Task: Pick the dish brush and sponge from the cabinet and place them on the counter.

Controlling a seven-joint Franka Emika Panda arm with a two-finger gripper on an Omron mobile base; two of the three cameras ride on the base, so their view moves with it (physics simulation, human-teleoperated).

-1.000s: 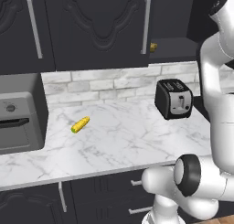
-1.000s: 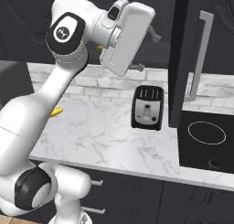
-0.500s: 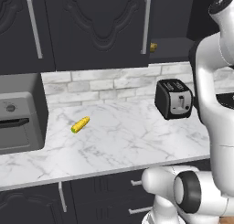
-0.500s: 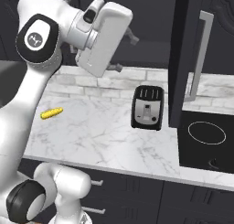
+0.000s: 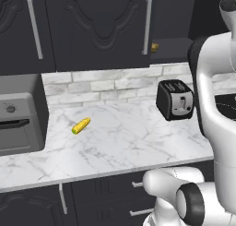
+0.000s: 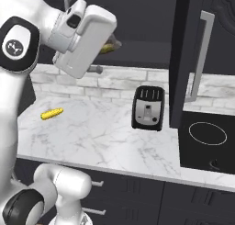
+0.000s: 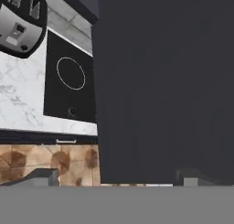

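The cabinet (image 5: 97,26) hangs dark above the counter (image 5: 120,142). Its right door (image 6: 186,59) stands swung open, baring a shelf. A small yellow sponge (image 5: 154,47) lies on that shelf, and in the right base view the sponge (image 6: 109,47) peeks out from behind my white hand (image 6: 87,40). The dish brush is hidden. In the hand view my gripper (image 7: 118,179) is open, its fingertips (image 7: 43,177) wide apart with nothing between them, facing the open door's dark face (image 7: 164,81).
A black toaster (image 6: 148,108) stands on the marble near the open door. A yellow corn cob (image 5: 81,125) lies at mid counter. A grey oven (image 5: 18,123) sits at the left end and a black cooktop (image 6: 206,137) at the right.
The arm has swung, carrying the hand leftward across the right base view, away from the open door. The jaws stay wide. Toaster, corn and door have not moved.
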